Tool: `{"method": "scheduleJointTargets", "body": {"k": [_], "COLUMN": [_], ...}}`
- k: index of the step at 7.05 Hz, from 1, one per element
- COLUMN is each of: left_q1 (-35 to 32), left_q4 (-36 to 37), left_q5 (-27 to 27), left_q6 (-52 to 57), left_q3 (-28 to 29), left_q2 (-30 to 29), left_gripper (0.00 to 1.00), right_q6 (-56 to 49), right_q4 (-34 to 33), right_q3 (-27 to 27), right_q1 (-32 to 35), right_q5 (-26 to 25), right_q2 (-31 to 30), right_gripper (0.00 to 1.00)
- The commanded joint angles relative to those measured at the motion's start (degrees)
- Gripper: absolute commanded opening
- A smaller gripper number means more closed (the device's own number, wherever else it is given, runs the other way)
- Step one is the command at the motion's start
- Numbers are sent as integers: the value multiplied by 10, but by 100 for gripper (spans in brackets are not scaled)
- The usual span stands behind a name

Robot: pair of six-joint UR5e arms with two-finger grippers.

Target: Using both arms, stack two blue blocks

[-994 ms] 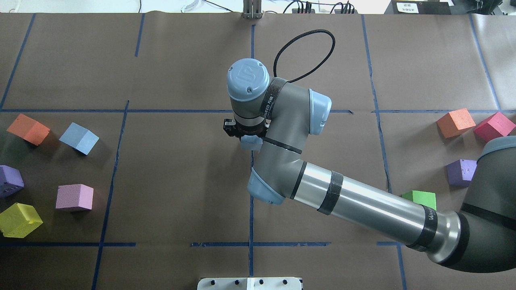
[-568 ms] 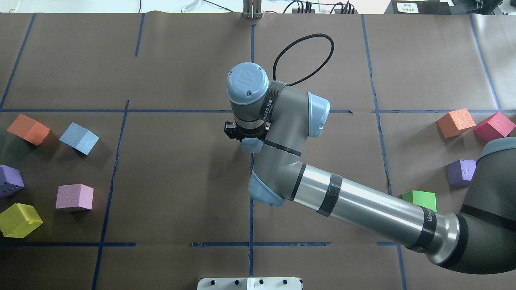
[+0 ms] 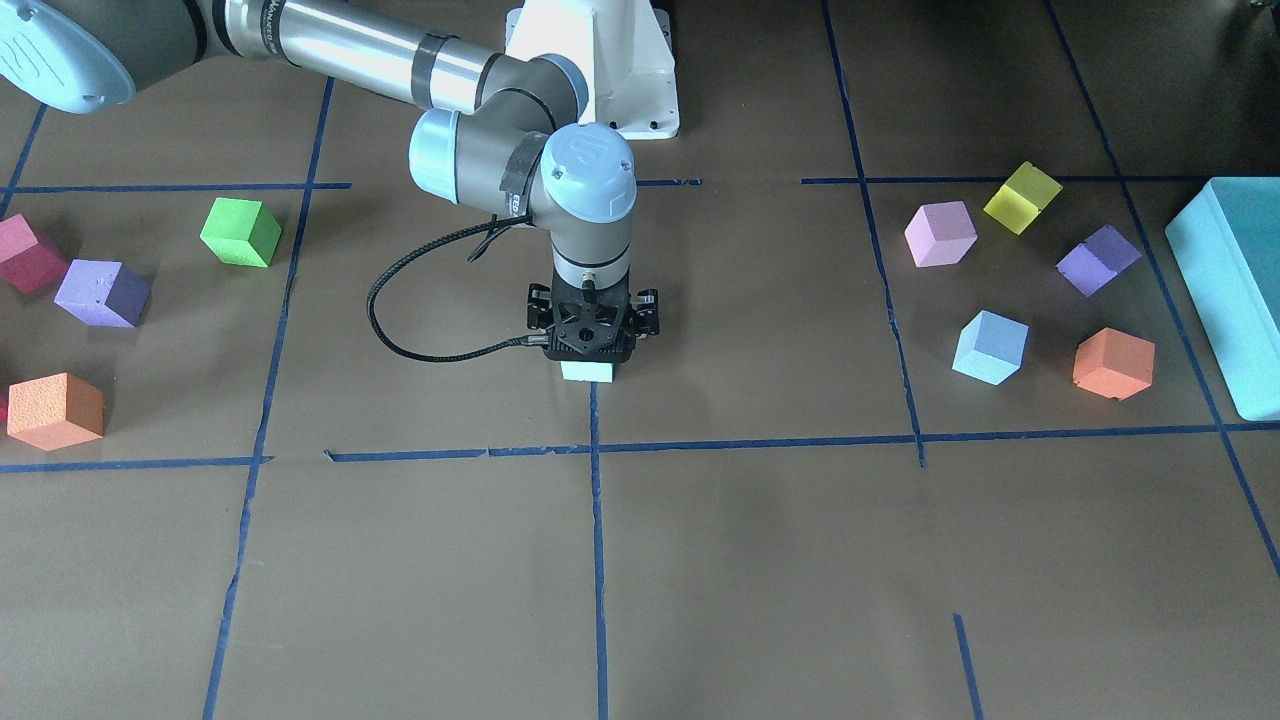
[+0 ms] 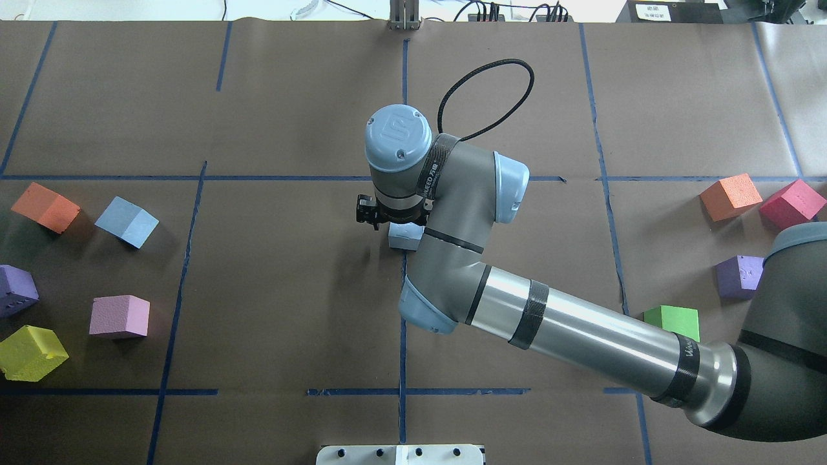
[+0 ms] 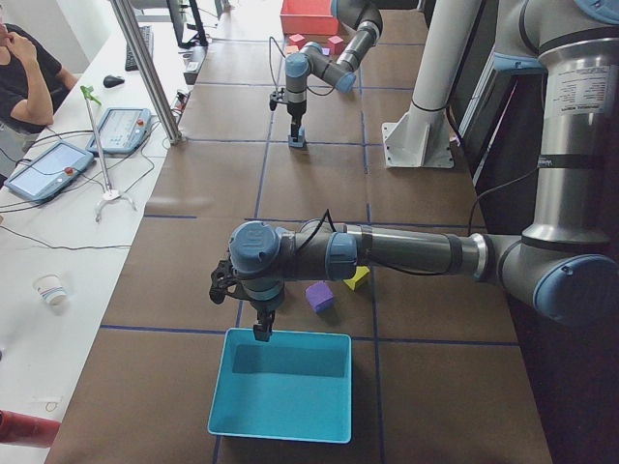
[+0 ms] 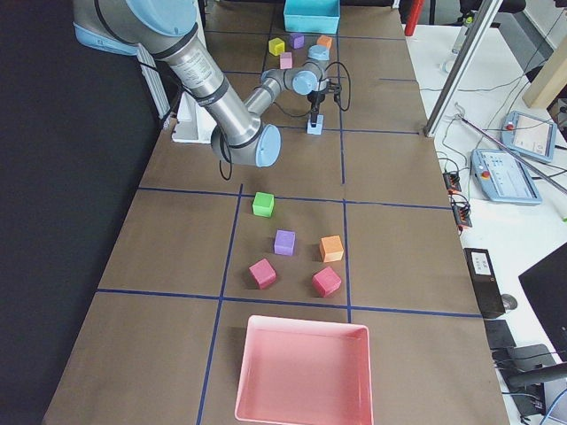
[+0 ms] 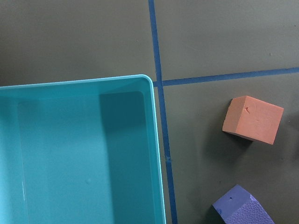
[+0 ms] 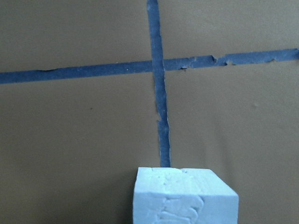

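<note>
One pale blue block (image 3: 588, 372) sits under my right gripper (image 3: 589, 352) at the table's middle, on the blue tape line, at or just above the paper. The gripper's jaws stand on either side of it and are wide open. The block fills the bottom of the right wrist view (image 8: 184, 196) and also shows in the overhead view (image 4: 405, 237). The second blue block (image 4: 127, 221) lies free at the far left, also seen from the front (image 3: 990, 347). My left gripper (image 5: 261, 329) hangs over the near rim of the teal box; I cannot tell whether it is open or shut.
The teal box (image 7: 79, 154) lies at the table's left end, with an orange cube (image 7: 252, 119) and a purple cube (image 7: 238, 207) beside it. Pink (image 4: 119, 316) and yellow (image 4: 31, 352) cubes lie left. Orange (image 4: 730, 196), crimson (image 4: 791, 202), purple (image 4: 736, 276) and green (image 4: 673, 319) cubes lie right.
My right gripper has opened around the blue block, which sits at the tape line. The other cubes have not moved.
</note>
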Motion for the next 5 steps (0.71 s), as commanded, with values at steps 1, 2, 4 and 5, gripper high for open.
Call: {"method": "scheduleJointTargets", "body": {"k": [1, 2, 4, 5], "left_q1": [0, 0, 0, 2], "left_q4": [0, 1, 1, -2], "left_q5": [0, 1, 0, 0], "left_q6": [-1, -1, -1, -1], "left_q3": [-11, -26, -30, -49], "left_q2": [-1, 2, 2, 1], "left_gripper": [100, 100, 100, 100], "right_q6": [1, 0, -9, -9], "right_q4": [10, -27, -188, -226], "right_q3": [9, 37, 164, 207], "right_q1": [6, 19, 42, 57], "right_q5": [4, 6, 11, 28], "right_q2": [1, -4, -5, -5], "right_gripper": [99, 99, 100, 100]}}
